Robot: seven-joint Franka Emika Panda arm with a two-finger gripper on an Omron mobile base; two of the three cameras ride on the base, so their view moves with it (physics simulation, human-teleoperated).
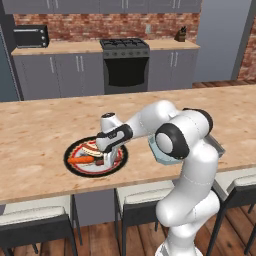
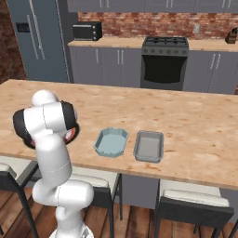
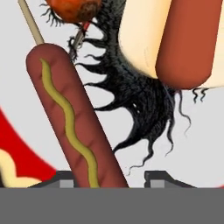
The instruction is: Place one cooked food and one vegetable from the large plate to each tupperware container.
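Brick-backed kitchen with grey cabinets, a black stove (image 1: 126, 62) at upper centre and a microwave (image 1: 31, 36) at upper left of the left base view; a grey fridge (image 2: 37, 39) at upper left of the right base view. Long pale wooden surface (image 1: 40, 130) across the middle, stools (image 1: 35, 220) tucked along its near edge. Sat on it at centre left of the left base view: the large plate (image 1: 75, 167), black-rimmed with a red ring, bearing a carrot (image 1: 81, 160) and other food. Lowered over the plate: the pincer (image 1: 106, 159), fingertips (image 3: 61, 181) standing either side of a mustard-striped sausage on a stick (image 3: 72, 118) in the hand view; grip or gap impossible to tell. Beside it at upper right, a hot dog in a bun (image 3: 175, 39). Lay at lower centre of the right base view: the tupperware container (image 2: 111, 142), with a grey tray (image 2: 149, 146) just beside it.
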